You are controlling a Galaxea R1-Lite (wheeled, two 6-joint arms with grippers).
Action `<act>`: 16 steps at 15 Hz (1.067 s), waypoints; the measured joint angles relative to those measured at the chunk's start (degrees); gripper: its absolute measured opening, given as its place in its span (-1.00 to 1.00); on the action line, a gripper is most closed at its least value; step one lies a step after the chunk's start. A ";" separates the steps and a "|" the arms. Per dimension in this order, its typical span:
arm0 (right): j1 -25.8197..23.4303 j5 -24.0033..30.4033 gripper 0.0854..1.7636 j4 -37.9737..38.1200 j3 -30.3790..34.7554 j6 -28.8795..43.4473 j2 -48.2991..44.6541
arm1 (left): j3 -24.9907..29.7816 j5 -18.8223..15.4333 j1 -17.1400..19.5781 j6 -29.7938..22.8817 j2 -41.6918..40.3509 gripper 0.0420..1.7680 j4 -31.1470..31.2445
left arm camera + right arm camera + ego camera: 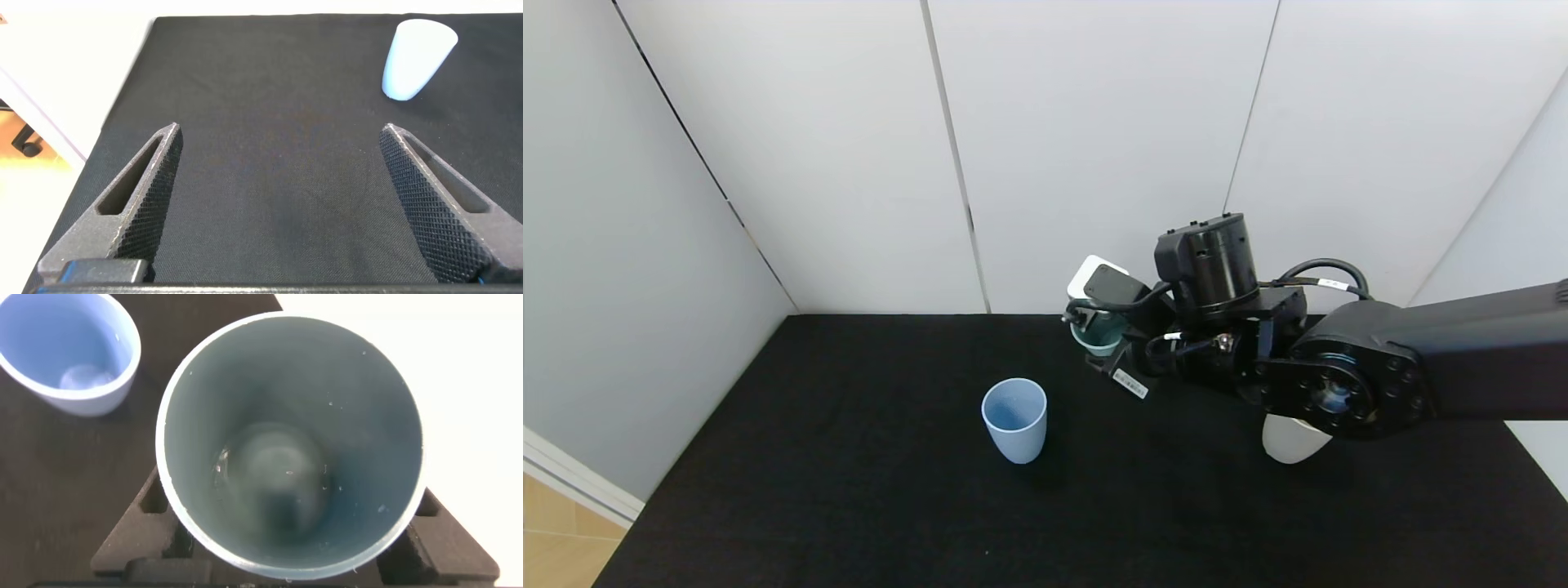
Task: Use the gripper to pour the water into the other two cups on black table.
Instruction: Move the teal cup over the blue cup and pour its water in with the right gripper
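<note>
We see the right gripper (1104, 347) clamped on a teal cup (1099, 333) above the black table (849, 506). The light blue cup (1014, 420) stands upright mid-table; the cream cup (1290, 441) stands half hidden under the arm.

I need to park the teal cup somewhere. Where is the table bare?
Bare black table lies left of and in front of the light blue cup. It is crowded at the right rear, where the right pincer holds the teal cup behind and to the left of the cream cup.
</note>
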 joint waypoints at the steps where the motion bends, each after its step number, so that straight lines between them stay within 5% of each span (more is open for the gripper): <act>1: 0.50 -0.99 0.33 -0.01 -0.91 -0.11 1.16 | 0.00 0.02 0.00 0.00 0.00 0.94 0.00; 16: 5.13 -14.23 0.33 -1.55 -12.09 -14.90 13.18 | 0.00 0.00 0.00 0.02 0.00 0.94 0.00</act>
